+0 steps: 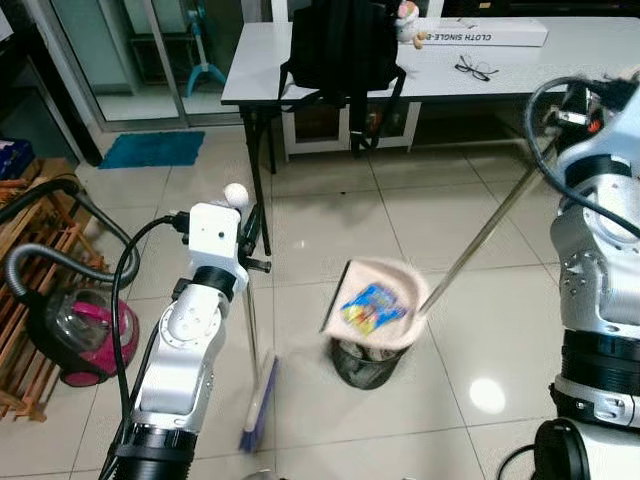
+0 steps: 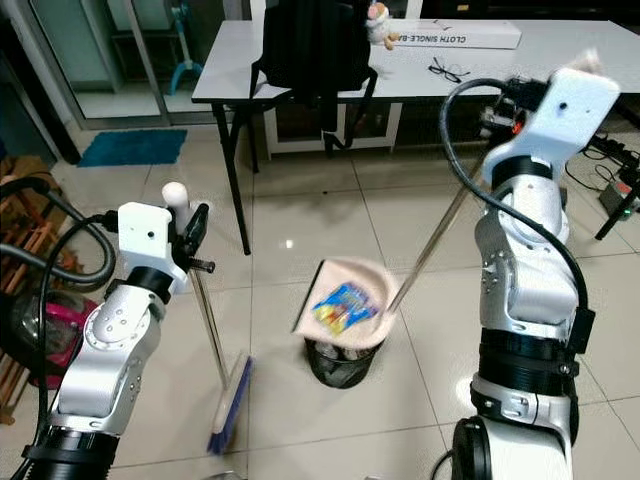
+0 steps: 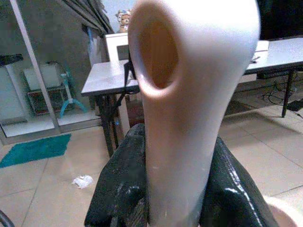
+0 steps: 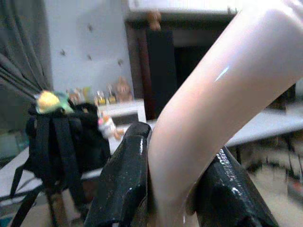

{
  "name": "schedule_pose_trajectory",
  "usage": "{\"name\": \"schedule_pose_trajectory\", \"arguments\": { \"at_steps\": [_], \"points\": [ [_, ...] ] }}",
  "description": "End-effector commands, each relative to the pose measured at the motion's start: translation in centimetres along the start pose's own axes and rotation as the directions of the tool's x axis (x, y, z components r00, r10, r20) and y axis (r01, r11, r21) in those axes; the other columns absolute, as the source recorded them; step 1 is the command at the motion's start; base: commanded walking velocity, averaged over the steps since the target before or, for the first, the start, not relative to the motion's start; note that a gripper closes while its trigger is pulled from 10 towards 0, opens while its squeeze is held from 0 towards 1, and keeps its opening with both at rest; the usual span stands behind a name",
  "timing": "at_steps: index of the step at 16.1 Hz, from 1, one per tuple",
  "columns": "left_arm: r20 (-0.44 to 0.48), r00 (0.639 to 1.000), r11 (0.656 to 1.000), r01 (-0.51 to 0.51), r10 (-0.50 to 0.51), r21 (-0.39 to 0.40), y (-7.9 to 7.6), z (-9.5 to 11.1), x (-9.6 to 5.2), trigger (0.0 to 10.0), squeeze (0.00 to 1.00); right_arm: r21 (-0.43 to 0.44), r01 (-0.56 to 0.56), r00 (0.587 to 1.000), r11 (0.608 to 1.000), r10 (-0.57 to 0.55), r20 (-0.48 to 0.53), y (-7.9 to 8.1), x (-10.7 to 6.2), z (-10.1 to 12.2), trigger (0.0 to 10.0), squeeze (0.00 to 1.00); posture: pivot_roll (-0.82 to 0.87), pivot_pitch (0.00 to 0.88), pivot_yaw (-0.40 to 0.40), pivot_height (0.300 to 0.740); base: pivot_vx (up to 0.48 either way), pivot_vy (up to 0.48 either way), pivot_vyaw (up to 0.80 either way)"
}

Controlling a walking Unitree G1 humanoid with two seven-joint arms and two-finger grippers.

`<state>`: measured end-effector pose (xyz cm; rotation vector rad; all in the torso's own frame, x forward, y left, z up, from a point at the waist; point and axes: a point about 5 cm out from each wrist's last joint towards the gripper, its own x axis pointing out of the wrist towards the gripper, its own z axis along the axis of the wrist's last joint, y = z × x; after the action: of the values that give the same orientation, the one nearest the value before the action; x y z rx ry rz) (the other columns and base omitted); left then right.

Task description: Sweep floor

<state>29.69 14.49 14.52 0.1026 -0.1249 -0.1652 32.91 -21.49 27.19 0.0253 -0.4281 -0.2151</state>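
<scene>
Cream plastic dustpan, holding a blue wrapper, is tilting over the black bin on the tiled floor. We are clamping its handle in our right gripper and the broom pole in our left gripper; wrist views are showing both jaws closed tight.

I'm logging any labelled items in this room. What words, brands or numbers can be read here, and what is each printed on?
"CLOTH SINGLE-B...": on the long white box lying on the table; cut off by the plush toy in front of it in the left eye view and too small to read further in the right eye view.
The colourful wrapper in the dustpan: print too blurred to read.
Nothing else is legible.
</scene>
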Motion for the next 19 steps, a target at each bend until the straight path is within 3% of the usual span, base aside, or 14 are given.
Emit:
{"name": "schedule_pose_trajectory", "arguments": {
  "at_steps": [1,5,9,13,15,19],
  "points": [
    [0.026,1.0,1.0,0.011,-0.012,0.011,-0.2,0.7,0.1,10.0,0.0,-0.02,-0.064,0.99,0.998,0.066,0.127,1.3,0.2,1.8,10.0,0.0,-0.03,0.033,0.037,0.74,0.0,0.0,0.0],
    [0.029,0.999,1.0,0.012,-0.013,0.013,-0.3,0.7,0.1,10.0,0.0,-0.104,-0.197,0.956,0.975,0.214,0.202,3.9,-0.9,1.6,10.0,0.0,-0.03,0.03,0.033,0.74,0.0,0.0,0.0],
    [0.03,0.999,1.0,0.017,-0.018,0.014,-0.3,0.7,0.1,10.0,0.0,-0.239,-0.347,0.887,0.907,0.4,0.231,6.5,-2.4,1.5,10.0,0.0,-0.02,0.026,0.031,0.74,0.0,0.0,0.0],
    [0.029,0.999,0.999,0.029,-0.029,0.016,-0.4,0.7,0.1,10.0,0.0,-0.404,-0.495,0.783,0.769,0.597,0.177,8.9,-5.2,0.2,10.0,0.0,-0.03,0.029,0.033,0.74,0.0,0.0,0.0],
    [0.029,0.999,0.999,0.031,-0.031,0.014,-0.5,0.7,0.1,10.0,0.0,-0.409,-0.538,0.751,0.737,0.64,0.165,9.7,-6.2,-0.1,10.0,0.0,-0.03,0.03,0.032,0.74,0.0,0.0,0.0],
    [0.024,0.999,0.999,0.037,-0.038,0.012,-0.6,0.5,-0.1,10.0,0.0,-0.46,-0.642,0.65,0.613,0.753,0.097,11.3,-8.4,-0.9,10.0,0.0,-0.03,0.038,0.029,0.74,0.0,0.0,0.0]
  ]
}}
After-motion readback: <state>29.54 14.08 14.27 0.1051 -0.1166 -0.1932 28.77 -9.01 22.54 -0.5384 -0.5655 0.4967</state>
